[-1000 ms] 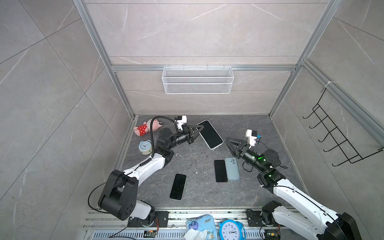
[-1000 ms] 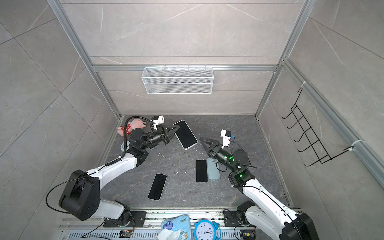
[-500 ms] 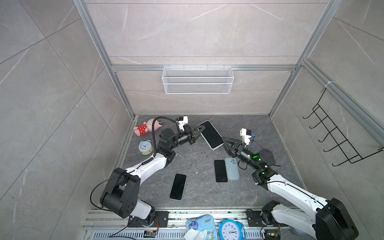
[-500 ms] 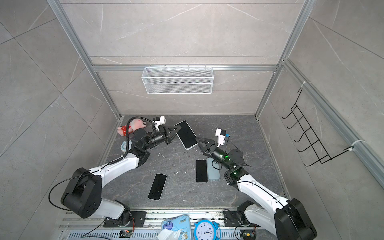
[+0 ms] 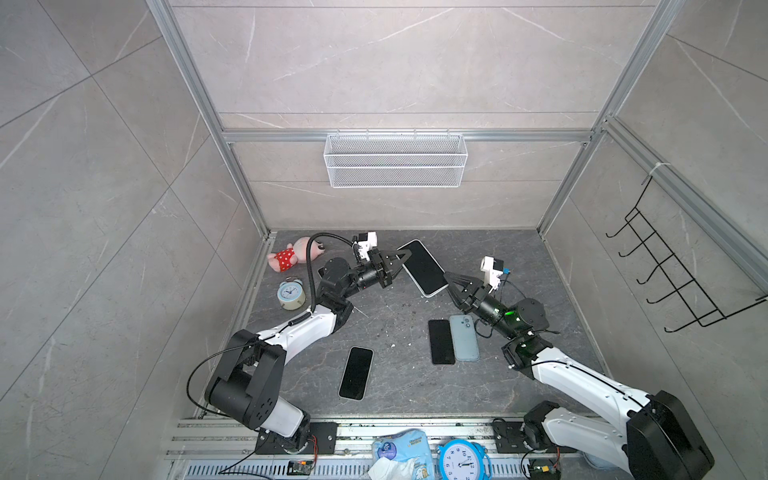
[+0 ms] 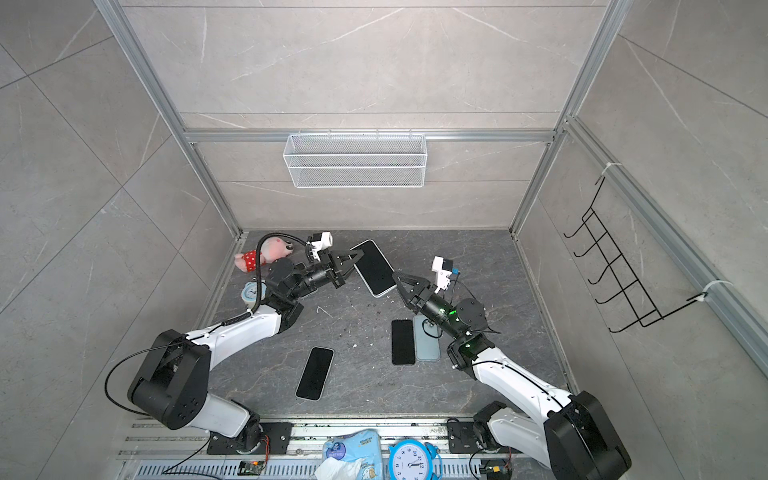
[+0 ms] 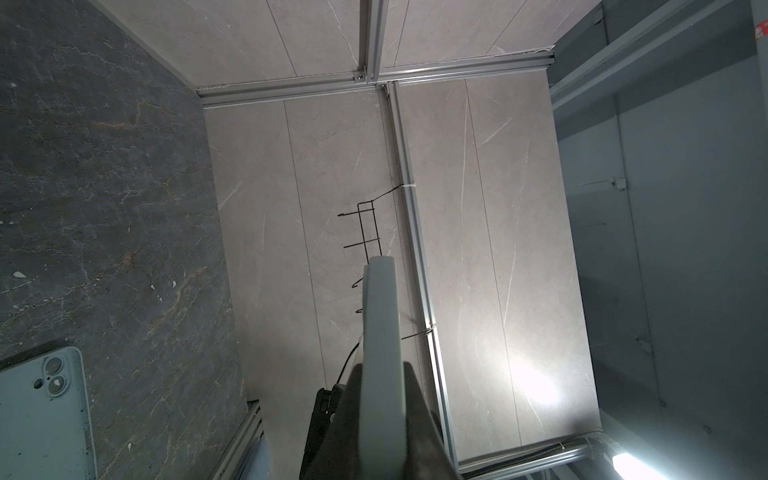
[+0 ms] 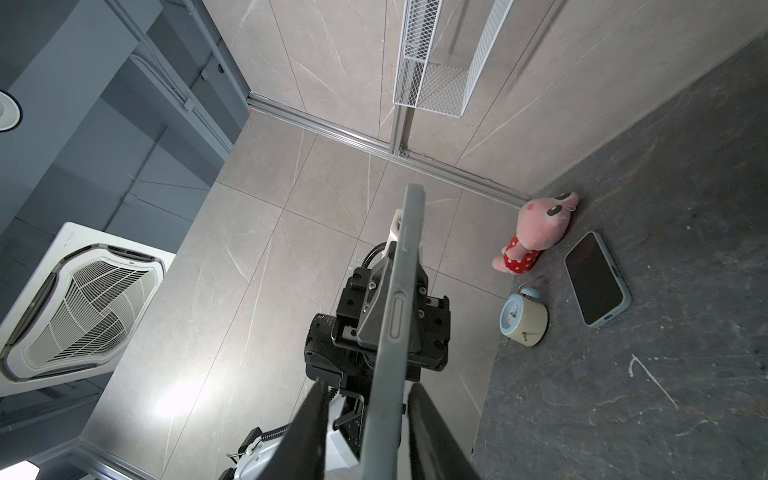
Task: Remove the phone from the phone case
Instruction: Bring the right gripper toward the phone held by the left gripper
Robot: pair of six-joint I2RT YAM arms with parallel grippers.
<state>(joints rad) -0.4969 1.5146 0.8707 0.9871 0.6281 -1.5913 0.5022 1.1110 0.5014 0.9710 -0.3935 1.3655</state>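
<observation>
The phone (image 5: 424, 268) (image 6: 375, 268), dark screen up inside a pale grey phone case (image 7: 380, 316), hangs tilted above the back of the dark table. My left gripper (image 5: 398, 262) (image 6: 356, 258) (image 7: 382, 368) is shut on its left end, both fingers pressed to the case. From the right, my right gripper (image 5: 447, 282) (image 6: 397, 282) (image 8: 368, 386) straddles the opposite end. In the right wrist view the case's edge (image 8: 399, 311) runs between the black fingers (image 8: 311, 415) with a gap on each side, so this gripper is open and narrow.
On the table lie a black phone (image 5: 356, 372), another black phone (image 5: 441, 341) beside a pale blue case (image 5: 464, 337), a pink plush (image 5: 291, 257), a small clock (image 5: 291, 294) and a blue-cased phone (image 8: 596, 282). A wire basket (image 5: 395, 160) hangs on the back wall.
My right gripper has moved left to the phone's free end, and its jaws have narrowed around it. The left gripper has kept its hold with little movement.
</observation>
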